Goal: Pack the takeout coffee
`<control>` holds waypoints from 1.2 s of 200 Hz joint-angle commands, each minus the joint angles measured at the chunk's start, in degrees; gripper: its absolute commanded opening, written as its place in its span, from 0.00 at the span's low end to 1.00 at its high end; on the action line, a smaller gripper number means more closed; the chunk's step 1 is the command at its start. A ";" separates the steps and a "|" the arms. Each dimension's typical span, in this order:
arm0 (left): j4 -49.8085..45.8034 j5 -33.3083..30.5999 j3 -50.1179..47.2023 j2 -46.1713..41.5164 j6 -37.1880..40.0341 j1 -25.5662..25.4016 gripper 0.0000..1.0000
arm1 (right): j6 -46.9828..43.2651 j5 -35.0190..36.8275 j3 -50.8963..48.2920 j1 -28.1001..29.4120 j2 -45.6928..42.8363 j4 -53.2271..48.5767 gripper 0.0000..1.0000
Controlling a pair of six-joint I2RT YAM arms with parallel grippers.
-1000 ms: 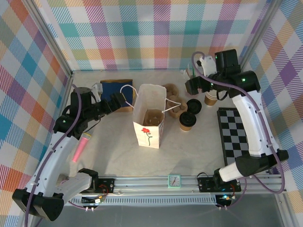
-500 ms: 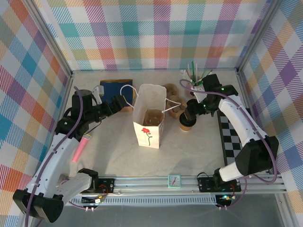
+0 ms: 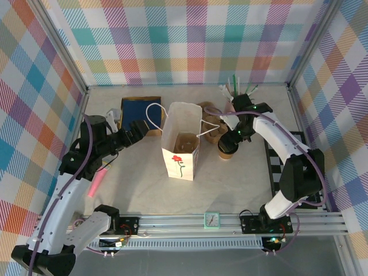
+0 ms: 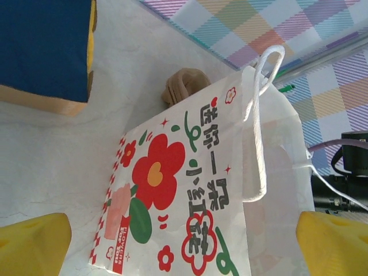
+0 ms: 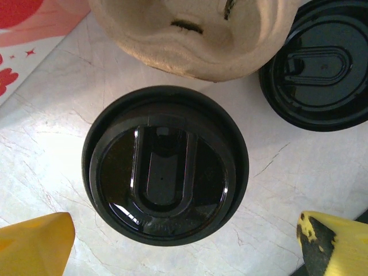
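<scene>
Two open, empty grippers: I see the right gripper (image 5: 184, 246) over the coffee cup (image 5: 165, 167), frame centre; left gripper (image 4: 184, 248) facing the bag (image 4: 172, 172).

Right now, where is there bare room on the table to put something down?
Free: the wide strip between the flowered paper bag and the near rail, and the patch between the lidded coffee cup and the checkered mat. Crowded: around the cardboard cup tray, behind that cup.
</scene>
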 commanded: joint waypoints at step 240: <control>-3.40 -2.37 0.75 -1.13 3.69 0.46 1.00 | -6.30 3.35 2.04 4.44 6.15 0.47 0.99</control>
